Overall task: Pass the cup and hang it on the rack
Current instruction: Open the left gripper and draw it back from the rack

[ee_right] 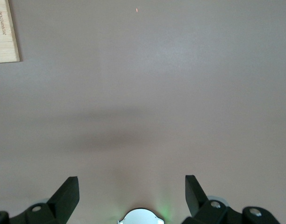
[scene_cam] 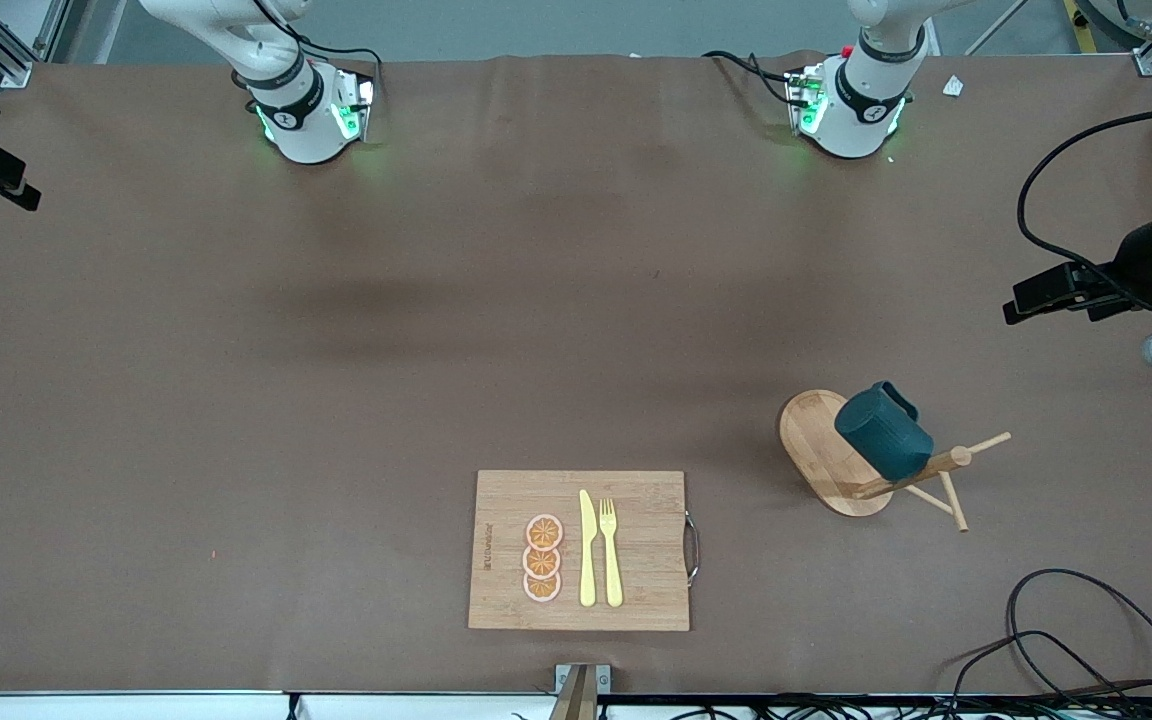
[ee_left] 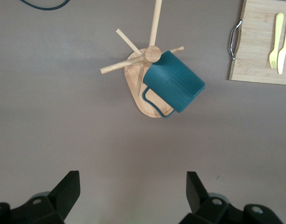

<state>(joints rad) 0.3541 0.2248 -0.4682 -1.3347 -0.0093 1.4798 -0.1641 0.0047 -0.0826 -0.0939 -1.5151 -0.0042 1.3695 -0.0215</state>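
Observation:
The dark teal cup [scene_cam: 883, 430] sits tilted with its mouth over a peg of the light wooden rack [scene_cam: 816, 440], which stands toward the left arm's end of the table. In the left wrist view the cup [ee_left: 175, 81] and the rack [ee_left: 143, 100] show from above. My left gripper [ee_left: 133, 186] is high over the bare table beside the rack, open and empty. My right gripper [ee_right: 132, 186] is open and empty over bare table near the right arm's base. Both grippers show in the front view.
A wooden cutting board [scene_cam: 636, 500] with a yellow knife [scene_cam: 587, 548], a yellow fork [scene_cam: 611, 550] and three orange slices [scene_cam: 542, 558] lies near the front camera. Black cables [scene_cam: 1066, 640] lie at the near corner at the left arm's end. My left arm juts in farther back.

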